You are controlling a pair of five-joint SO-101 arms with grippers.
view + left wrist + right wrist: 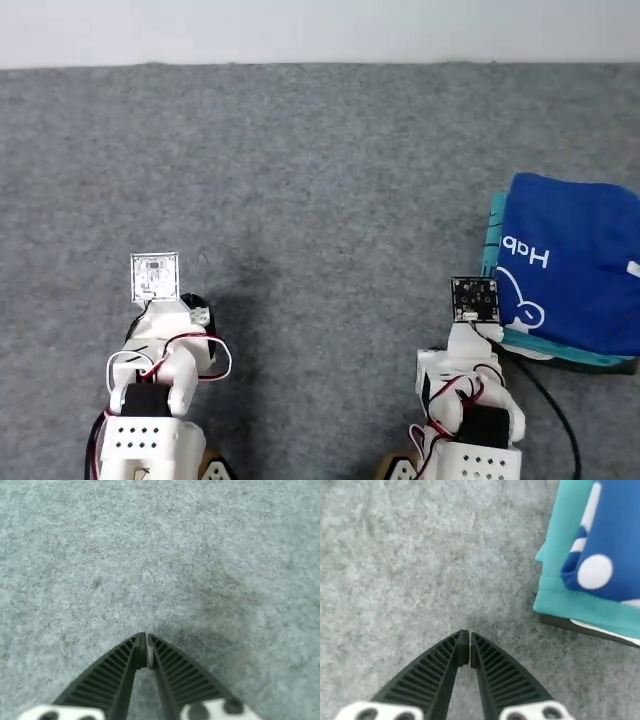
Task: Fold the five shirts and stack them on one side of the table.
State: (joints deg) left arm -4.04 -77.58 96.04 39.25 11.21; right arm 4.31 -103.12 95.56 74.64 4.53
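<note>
Clenching on nothing, left pincer (146,649) and right pincer (466,646) rest while the shirt stack (572,270) runs off-frame.

Free passage across the grey carpet (320,170), shirt stack (575,270) at right edge.

A grey mat (320,180) lies over the whole table, fuzzy like a carpet. It runs from one side to the other and right down to the near edge. Up close it looks speckled, with tiny light and dark hairs, and it has soft bumps and dents. At the far end the grey stops in a straight line. Past that is a plain white strip (320,30); I cannot tell if it is a wall. The light is soft and even. The shadows (238,300) on the mat are faint and blurry.
</note>
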